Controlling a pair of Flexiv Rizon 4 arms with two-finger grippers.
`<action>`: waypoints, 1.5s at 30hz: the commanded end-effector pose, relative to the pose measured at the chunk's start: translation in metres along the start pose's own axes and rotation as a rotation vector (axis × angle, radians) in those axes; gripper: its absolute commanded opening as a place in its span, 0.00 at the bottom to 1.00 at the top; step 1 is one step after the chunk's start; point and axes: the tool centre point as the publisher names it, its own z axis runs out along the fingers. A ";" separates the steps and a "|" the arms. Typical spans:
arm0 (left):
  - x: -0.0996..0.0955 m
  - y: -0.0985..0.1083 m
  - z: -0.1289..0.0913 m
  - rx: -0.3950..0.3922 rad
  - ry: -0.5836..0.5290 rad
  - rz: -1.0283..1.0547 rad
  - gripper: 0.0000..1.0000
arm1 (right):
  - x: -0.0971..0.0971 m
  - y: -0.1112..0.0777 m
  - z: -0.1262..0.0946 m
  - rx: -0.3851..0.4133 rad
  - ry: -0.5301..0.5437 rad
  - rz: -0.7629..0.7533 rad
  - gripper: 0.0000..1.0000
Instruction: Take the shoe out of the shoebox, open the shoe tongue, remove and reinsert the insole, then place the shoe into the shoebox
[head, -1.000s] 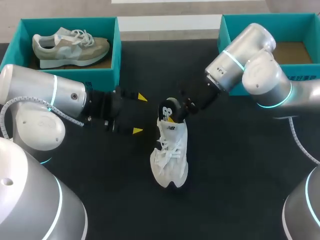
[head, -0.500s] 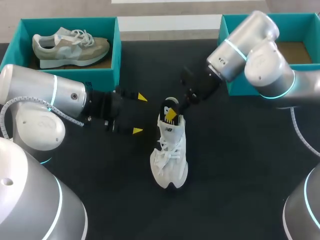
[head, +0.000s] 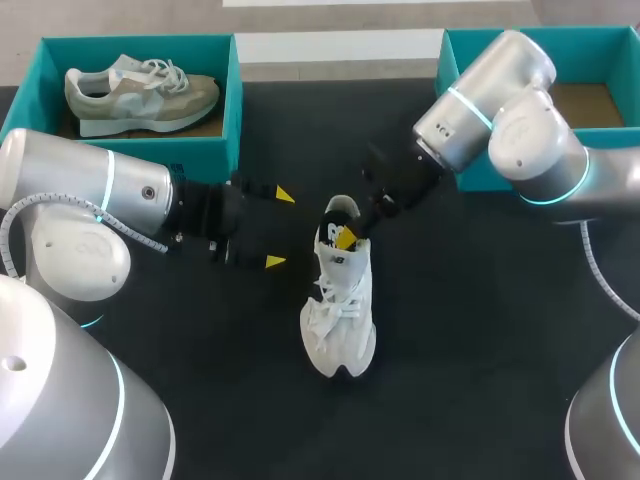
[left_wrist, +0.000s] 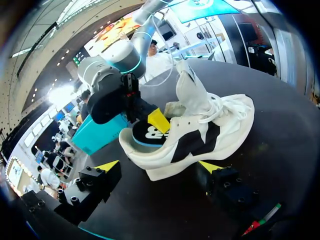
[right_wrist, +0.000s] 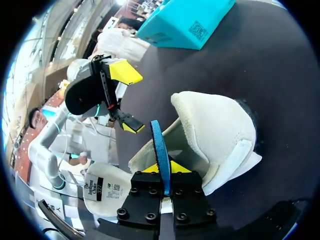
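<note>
so the right hand (right_wrist: 165, 169) is pinching the insole (right_wrist: 159, 147), mostly hiding inside the shoe (head: 340, 300), while the left hand (head: 280, 228) is sitting open beside it.

The surface (head: 480, 330) is a flat, matte black top under soft, even light. In the wrist views, close above it, it shows a faint grey sheen.

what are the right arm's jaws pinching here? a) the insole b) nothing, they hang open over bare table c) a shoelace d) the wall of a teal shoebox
A: in the right wrist view the thin blue-edged insole stands on edge, clamped from both sides by the right jaws, partly pulled up out of the heel opening of the white shoe.
</note>
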 end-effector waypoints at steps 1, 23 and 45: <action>0.001 0.000 -0.001 -0.002 -0.001 0.001 1.00 | -0.003 -0.001 0.007 0.004 0.003 0.003 0.00; 0.001 0.000 -0.001 -0.002 -0.001 0.001 1.00 | 0.026 0.021 -0.025 -0.017 -0.081 -0.075 0.41; 0.001 0.000 -0.001 -0.002 -0.001 0.001 1.00 | 0.053 0.074 -0.058 -0.043 -0.135 -0.288 0.46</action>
